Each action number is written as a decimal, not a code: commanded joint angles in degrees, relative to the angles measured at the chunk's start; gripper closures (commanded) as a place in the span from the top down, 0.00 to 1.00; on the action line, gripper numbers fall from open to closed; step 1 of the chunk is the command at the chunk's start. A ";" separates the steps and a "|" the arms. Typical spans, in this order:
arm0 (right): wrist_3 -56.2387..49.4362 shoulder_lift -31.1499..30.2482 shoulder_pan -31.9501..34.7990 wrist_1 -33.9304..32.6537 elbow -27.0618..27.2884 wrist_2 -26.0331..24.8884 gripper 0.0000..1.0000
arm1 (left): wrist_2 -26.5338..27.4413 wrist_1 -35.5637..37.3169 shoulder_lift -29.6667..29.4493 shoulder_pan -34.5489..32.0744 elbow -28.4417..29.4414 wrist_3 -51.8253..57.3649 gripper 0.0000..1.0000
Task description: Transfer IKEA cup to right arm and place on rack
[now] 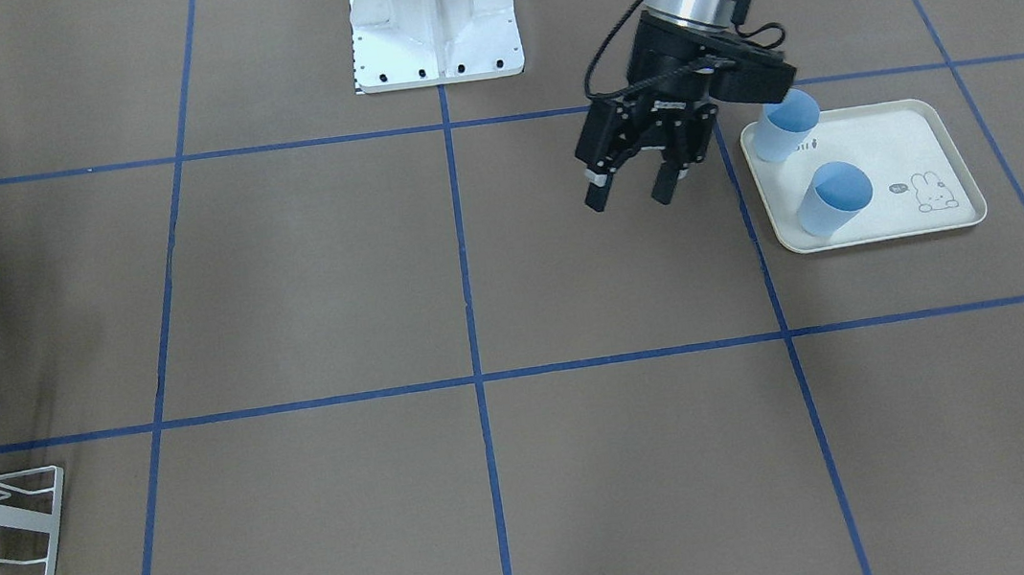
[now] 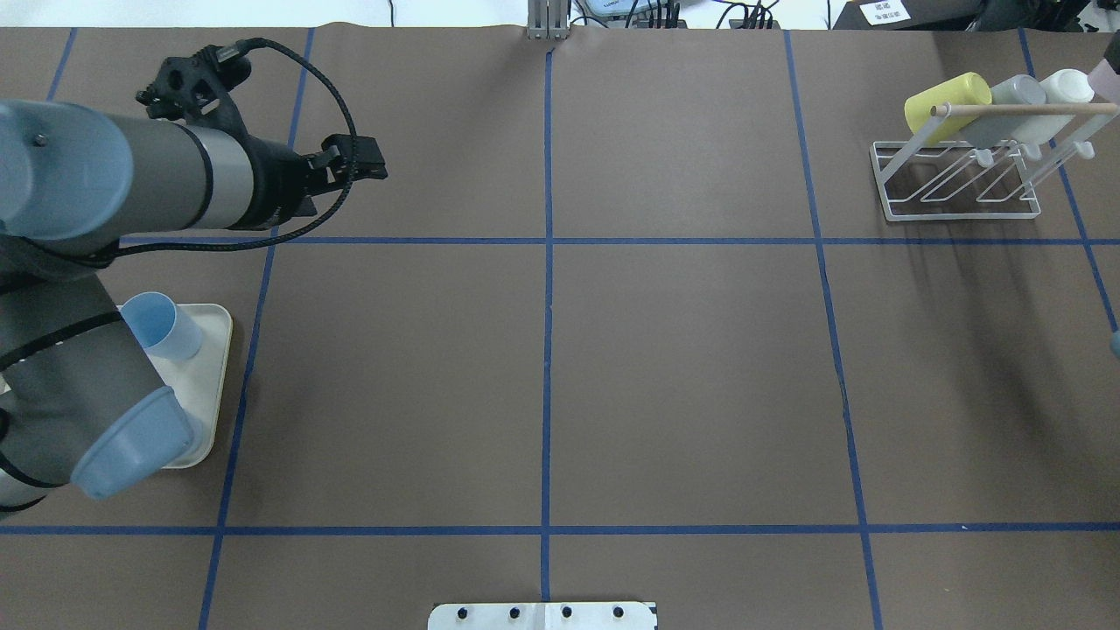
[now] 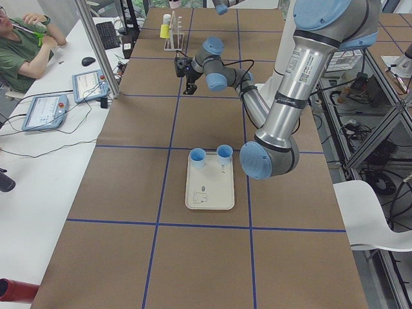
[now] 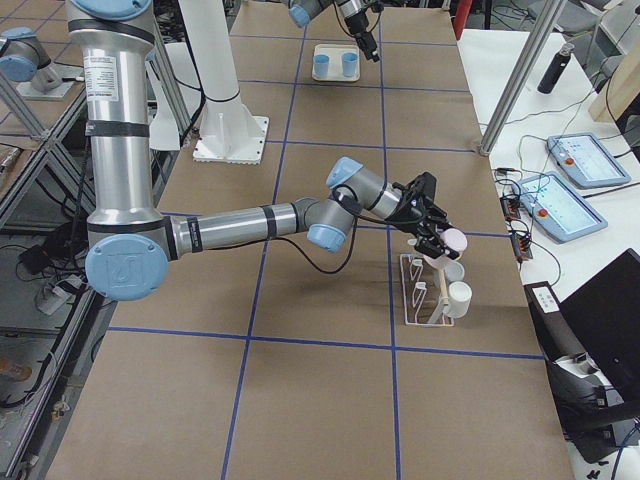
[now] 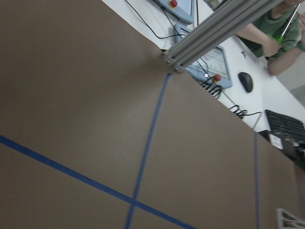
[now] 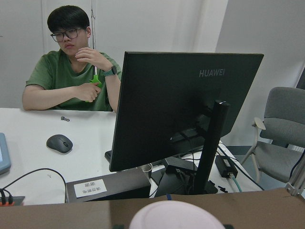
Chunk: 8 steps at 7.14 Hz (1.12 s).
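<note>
We see the rack (image 2: 958, 210) at one far corner of the table (image 2: 682, 367), with a yellow cup (image 2: 947, 103), a grey cup (image 2: 1006, 101) and a white cup (image 2: 1063, 87) on it. The tray (image 1: 937, 128) with two blue cups (image 1: 834, 198) sits well apart, with lots of room between. The left gripper (image 1: 629, 197) hangs beside the tray, fingers apart, holding nothing. The pink cup (image 4: 452, 241) is at the right gripper (image 4: 430, 230), over the rack; the gripper is holding it.

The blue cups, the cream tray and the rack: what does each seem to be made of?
Blue cups: probably plastic, matte, faintly translucent walls. Cream tray: likely plastic or melamine, smooth with printed rabbit. Rack: white-coated metal wire, judging by thin bent rods; its rail looks wooden.
</note>
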 commanded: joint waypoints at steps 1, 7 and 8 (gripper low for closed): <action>-1.16 -1.20 -0.20 1.28 -2.68 -1.55 0.00 | -2.93 1.31 2.41 -2.51 -0.50 4.55 1.00; -0.63 -0.68 -5.12 1.45 -7.08 -1.55 0.00 | -3.29 1.31 3.64 -2.77 -0.67 4.56 1.00; -0.63 -0.50 -5.12 1.36 -7.70 -1.55 0.00 | -3.29 1.31 3.64 -2.77 -0.67 4.30 1.00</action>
